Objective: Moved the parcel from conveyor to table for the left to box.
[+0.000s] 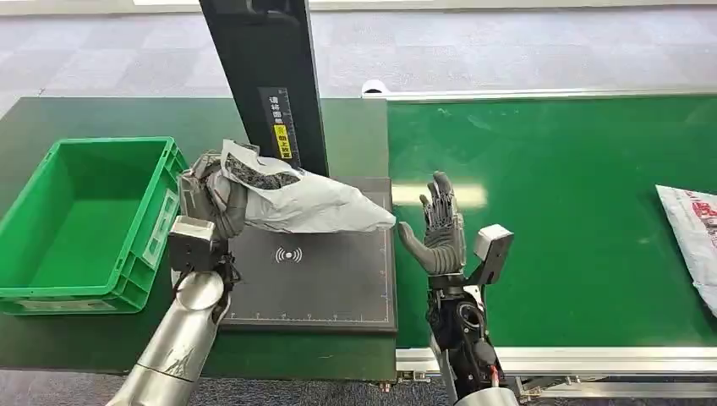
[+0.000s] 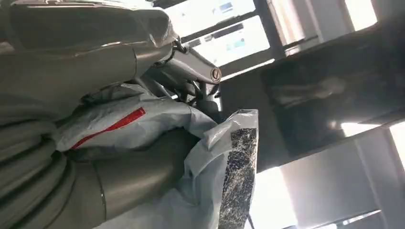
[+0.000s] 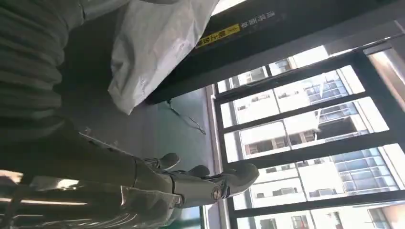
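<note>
Gripping one crumpled end of the parcel (image 1: 292, 199), the left hand (image 1: 207, 199) has its fingers wrapped around the bunched plastic and holds the bag up over the dark scanner pad (image 1: 313, 279), just beside the green crate (image 1: 84, 220). That parcel is a soft grey-white poly mailer, wrinkled and puffy, tapering to a point that reaches toward the right hand (image 1: 438, 233). Its torn or folded-back mouth near the left hand shows a dark, speckled lining. From the left wrist view the parcel (image 2: 210, 162) shows the same mottled black inner face and a thin red stripe on the pale skin, squeezed between the thick grey thumb and the darker fingers of the left hand (image 2: 95, 157).

Over by the edge of the green conveyor belt (image 1: 558, 211) the right hand stands upright with its fingers spread and straight, holding nothing, close to the tip of the bag but apart from it. A second pale mailer (image 1: 693, 237) lies flat at the far right end of the belt. A black post (image 1: 266, 76) with a yellow label rises behind the pad.
</note>
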Motion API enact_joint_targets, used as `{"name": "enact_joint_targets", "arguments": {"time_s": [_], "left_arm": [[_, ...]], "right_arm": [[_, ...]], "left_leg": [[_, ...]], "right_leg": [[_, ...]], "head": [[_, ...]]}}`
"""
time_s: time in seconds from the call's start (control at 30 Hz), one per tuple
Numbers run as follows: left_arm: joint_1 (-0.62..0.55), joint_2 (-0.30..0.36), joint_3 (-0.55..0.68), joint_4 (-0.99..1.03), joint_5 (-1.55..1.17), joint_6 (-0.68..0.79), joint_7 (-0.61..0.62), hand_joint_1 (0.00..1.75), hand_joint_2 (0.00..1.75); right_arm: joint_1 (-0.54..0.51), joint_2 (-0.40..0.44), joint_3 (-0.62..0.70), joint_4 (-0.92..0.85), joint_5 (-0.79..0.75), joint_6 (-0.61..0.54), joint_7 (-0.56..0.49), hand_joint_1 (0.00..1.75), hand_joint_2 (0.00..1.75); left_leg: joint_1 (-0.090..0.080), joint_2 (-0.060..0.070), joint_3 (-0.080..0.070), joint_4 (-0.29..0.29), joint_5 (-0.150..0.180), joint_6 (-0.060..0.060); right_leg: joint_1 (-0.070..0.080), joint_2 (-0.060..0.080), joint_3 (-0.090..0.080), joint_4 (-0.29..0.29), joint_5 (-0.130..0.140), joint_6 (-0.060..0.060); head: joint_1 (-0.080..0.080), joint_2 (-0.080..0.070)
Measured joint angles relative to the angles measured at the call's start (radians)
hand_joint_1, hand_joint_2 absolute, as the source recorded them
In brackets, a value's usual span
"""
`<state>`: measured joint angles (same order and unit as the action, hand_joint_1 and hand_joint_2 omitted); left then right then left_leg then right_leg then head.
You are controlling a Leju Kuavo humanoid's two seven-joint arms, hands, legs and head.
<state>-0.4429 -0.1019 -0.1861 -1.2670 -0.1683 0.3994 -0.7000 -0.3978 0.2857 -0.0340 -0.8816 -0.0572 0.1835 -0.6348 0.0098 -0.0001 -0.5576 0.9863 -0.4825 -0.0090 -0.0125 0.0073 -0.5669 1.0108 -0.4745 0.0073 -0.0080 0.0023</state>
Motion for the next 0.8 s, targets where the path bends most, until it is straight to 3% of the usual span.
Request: {"name": "enact_joint_targets", "arguments": {"time_s": [0.2, 0.33, 0.6, 0.8], "left_arm": [[0.038, -0.002, 0.08, -0.185, 0.022, -0.044, 0.0, 1.75, 1.75], [0.037, -0.008, 0.197, -0.249, 0.05, -0.087, 0.0, 1.75, 1.75], [0.0, -0.004, 0.406, -0.199, 0.09, -0.188, 0.001, 1.75, 1.75], [-0.013, -0.001, 0.459, -0.168, 0.086, -0.19, 0.001, 1.75, 1.75]], "right_arm": [[0.029, -0.01, -0.043, 0.018, 0.02, 0.01, 0.016, 0.0, 1.75], [0.06, -0.02, -0.097, 0.064, 0.042, 0.028, 0.001, 0.0, 1.75], [0.084, -0.027, -0.164, 0.106, 0.058, 0.058, -0.001, 0.0, 1.75], [0.085, -0.027, -0.183, 0.121, 0.058, 0.062, -0.001, 0.0, 1.75]], "left_leg": [[0.0, 0.0, -0.001, 0.0, 0.0, 0.0], [0.0, 0.0, -0.001, 0.0, 0.0, 0.0], [0.0, 0.002, -0.001, 0.0, 0.0, 0.0], [0.0, 0.001, -0.001, 0.0, 0.0, 0.0]], "right_leg": [[0.0, 0.0, -0.001, 0.0, 0.0, 0.0], [0.0, 0.0, -0.001, 0.0, 0.0, 0.0], [0.0, 0.001, -0.001, 0.0, 0.0, 0.0], [0.0, 0.001, -0.002, 0.0, 0.0, 0.0]], "head": [[0.0, 0.0], [0.0, 0.0], [0.0, 0.0], [0.0, 0.0]]}}
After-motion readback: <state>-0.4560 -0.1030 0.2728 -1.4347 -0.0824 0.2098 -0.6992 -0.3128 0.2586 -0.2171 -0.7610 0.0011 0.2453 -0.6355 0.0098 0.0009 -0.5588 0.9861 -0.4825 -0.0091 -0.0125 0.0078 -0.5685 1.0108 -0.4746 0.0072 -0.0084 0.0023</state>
